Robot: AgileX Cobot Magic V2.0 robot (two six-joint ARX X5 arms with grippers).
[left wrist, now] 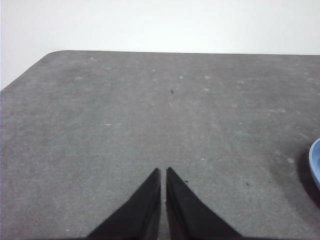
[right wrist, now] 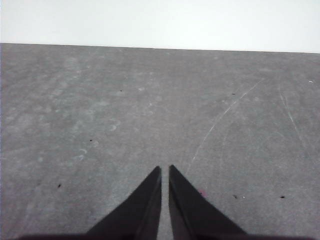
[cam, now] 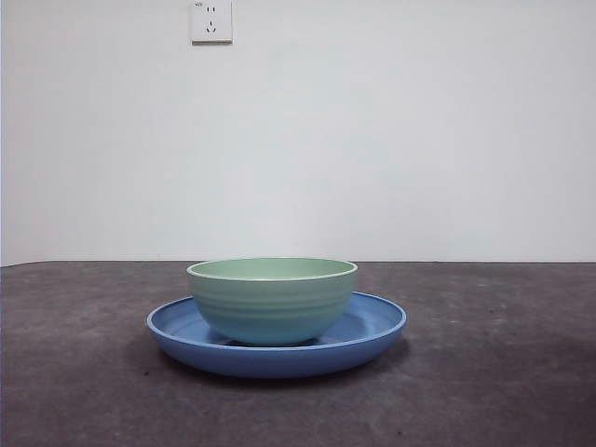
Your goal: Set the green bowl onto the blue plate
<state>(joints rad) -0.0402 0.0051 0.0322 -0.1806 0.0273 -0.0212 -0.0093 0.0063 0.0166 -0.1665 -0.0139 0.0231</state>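
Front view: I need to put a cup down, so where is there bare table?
Bare table lies on both sides of the blue plate and in front of it. The middle is crowded: the green bowl sits on the plate. The left gripper and right gripper, both shut, face bare tabletop.

Right gripper (right wrist: pixel 164 169) (jaws together) over table (right wrist: pixel 150 110)

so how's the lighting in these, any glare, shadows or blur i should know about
Front view: even, soft light; the green bowl is sharp, with mild sheen on the blue plate, which casts a faint shadow on the table. Left wrist view: slightly soft, the plate's edge throws a dark shadow. Right wrist view: flat light, the bright wall washed out.
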